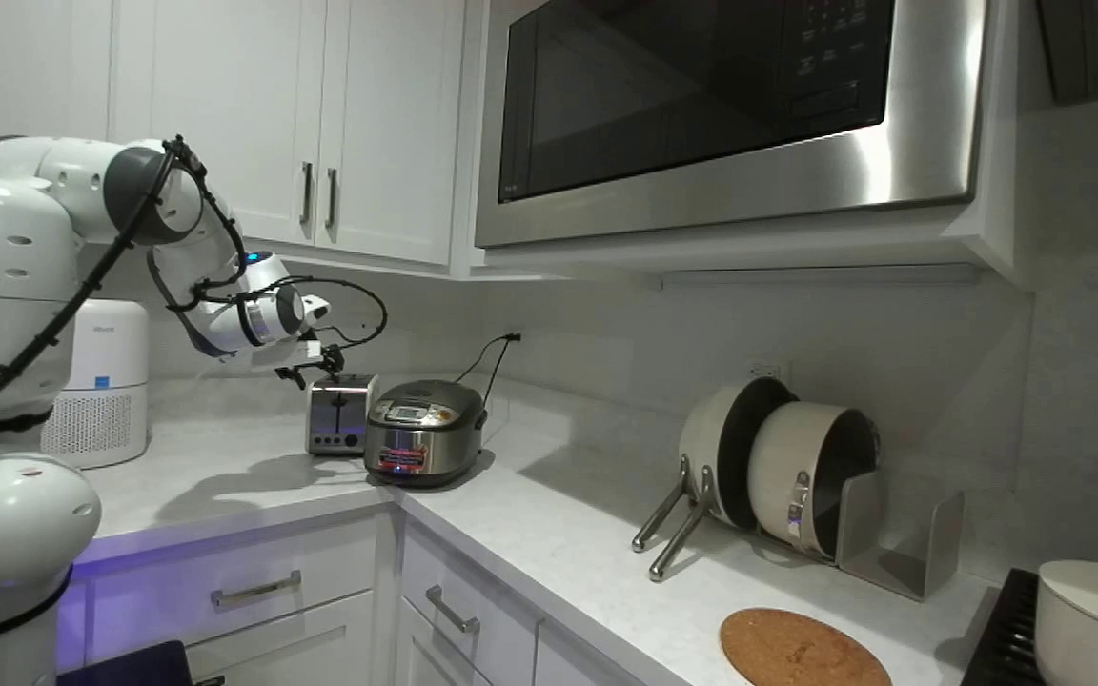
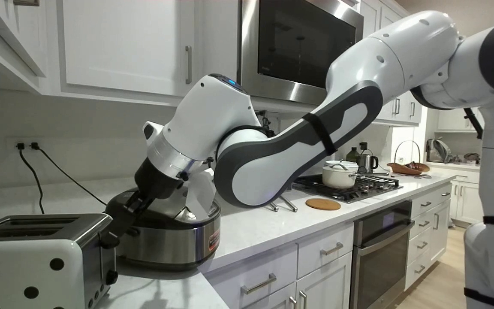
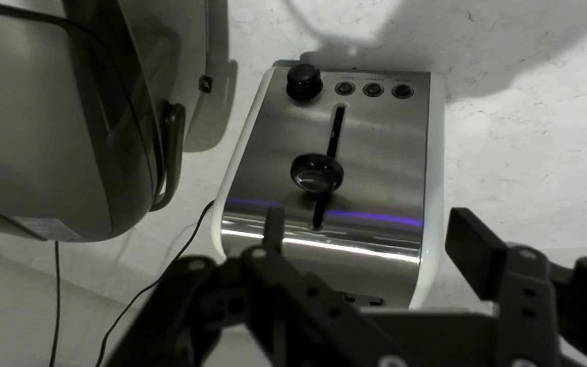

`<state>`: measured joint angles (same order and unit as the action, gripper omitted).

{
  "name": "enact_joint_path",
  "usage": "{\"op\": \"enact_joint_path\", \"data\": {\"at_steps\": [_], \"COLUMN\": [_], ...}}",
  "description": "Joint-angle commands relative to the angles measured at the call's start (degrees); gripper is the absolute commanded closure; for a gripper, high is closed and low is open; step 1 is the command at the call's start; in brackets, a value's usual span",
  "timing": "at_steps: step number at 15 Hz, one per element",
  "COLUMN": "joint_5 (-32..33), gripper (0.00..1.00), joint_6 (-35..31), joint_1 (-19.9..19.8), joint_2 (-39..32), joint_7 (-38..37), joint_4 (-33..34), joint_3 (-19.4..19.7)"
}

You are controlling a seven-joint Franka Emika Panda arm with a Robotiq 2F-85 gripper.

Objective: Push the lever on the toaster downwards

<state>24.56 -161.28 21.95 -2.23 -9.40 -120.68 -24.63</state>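
Note:
The toaster [image 1: 325, 419] stands on the counter in the corner. An exterior view shows its white side with black dots [image 2: 28, 262]. In the wrist view its silver end panel [image 3: 385, 153] faces the camera, with a black lever knob [image 3: 317, 176] on a vertical slot. Slot shows on both sides of the knob. My gripper [image 3: 367, 219] is open and empty, its fingers apart over the toaster's upper end. In the exterior views the gripper [image 1: 311, 369] is close by the toaster's lever end [image 2: 116, 227]. I cannot tell whether a finger touches the toaster.
A steel rice cooker [image 1: 427, 433] stands close beside the toaster; it also shows in the wrist view [image 3: 33, 127]. Black cords [image 2: 37, 180] run to wall outlets. Upper cabinets [image 1: 387, 124] hang above the arm. A white air purifier [image 1: 106, 381] stands behind the arm.

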Motion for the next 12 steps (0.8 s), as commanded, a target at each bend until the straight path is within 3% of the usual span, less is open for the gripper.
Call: {"op": "enact_joint_path", "data": {"at_steps": [1,8,12], "joint_5": [3.5,4.4,4.3], "gripper": [0.49,1.0,1.0], "joint_6": [1.3,1.5,1.4], "joint_1": [0.1,0.5,1.2], "joint_2": [-1.5,-3.3,-4.8], "joint_7": [-3.8,-4.6,-4.4], "joint_4": [2.4,3.7,4.4], "joint_3": [0.7,1.4,1.3]}}
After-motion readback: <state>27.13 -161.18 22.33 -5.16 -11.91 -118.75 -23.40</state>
